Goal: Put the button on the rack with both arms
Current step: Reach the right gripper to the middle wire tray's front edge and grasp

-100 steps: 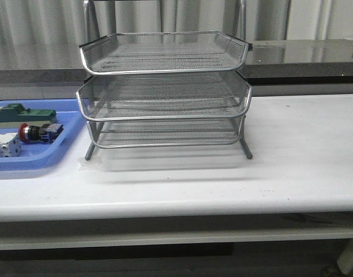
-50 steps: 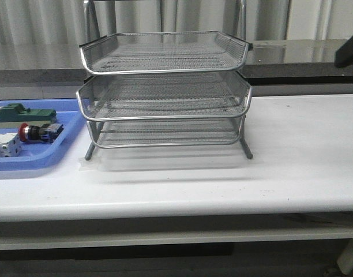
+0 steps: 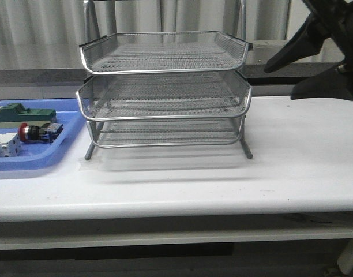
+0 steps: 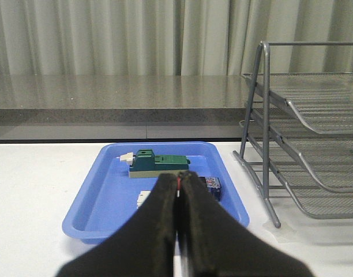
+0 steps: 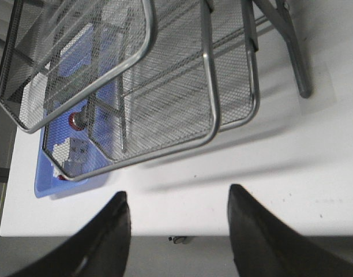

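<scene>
We judge the step in hand to be the right gripper's reach for the three-tier silver wire-mesh rack on the white worktop, just right of the flat blue plastic tray where the small push-button switch with its red mushroom head and blue-black body (image 3: 39, 132) lies on its side. To do this well, we would keep the right gripper open until it reaches the rack, line it up across the rim of a tier rather than its mesh, and keep clear of the other tiers. The left jaws are pressed together on nothing; in the left wrist view the button sits just beyond their tips, mostly hidden, only a sliver of red and its blue end showing, so the button is ahead of the jaws, not between them. The right gripper (image 3: 283, 78) hangs in the air to the right of the rack with its jaws spread wide, well apart from the button, holding nothing.
</scene>
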Robot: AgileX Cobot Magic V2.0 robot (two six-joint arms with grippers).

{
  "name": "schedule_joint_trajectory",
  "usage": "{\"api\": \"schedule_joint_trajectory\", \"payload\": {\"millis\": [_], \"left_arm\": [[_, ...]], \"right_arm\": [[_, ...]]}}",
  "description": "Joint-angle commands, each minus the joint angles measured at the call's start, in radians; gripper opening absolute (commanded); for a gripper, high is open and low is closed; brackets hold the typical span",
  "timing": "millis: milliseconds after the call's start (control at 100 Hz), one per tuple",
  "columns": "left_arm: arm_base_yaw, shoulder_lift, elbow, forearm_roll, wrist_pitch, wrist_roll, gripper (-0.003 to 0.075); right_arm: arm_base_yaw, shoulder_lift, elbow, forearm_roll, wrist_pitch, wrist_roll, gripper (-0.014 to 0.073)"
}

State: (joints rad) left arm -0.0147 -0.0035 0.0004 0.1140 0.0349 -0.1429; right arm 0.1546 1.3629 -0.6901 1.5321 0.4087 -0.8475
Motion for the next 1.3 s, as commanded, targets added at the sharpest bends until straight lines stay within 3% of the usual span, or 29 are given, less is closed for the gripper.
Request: {"api": "schedule_joint_trajectory", "payload": {"millis": [0, 500, 1070, 1150, 1290], "left_arm": [[-0.007, -0.035, 0.047, -0.005, -0.083, -0.008, -0.002], [-0.007, -0.035, 0.047, -0.005, -0.083, -0.008, -0.002], [-0.007, -0.035, 0.047, -0.005, -0.083, -0.008, -0.002], [-0.007, -0.035, 0.047, -0.005, -0.083, -0.008, -0.002], [-0.007, -0.035, 0.047, -0.005, -0.083, -0.008, -0.002]], "right_arm": [[0.001, 0.035, -0.058, 0.137, 0.038, -0.11, 0.04], [0.001, 0.309, -0.236, 0.165, 0.125, -0.128, 0.04], [0.001, 0.394, -0.299, 0.197, 0.166, -0.139, 0.039], [0.001, 0.394, -0.299, 0.197, 0.166, -0.139, 0.033], [0.001, 0.394, -0.295, 0.197, 0.168, -0.139, 0.0153]]}}
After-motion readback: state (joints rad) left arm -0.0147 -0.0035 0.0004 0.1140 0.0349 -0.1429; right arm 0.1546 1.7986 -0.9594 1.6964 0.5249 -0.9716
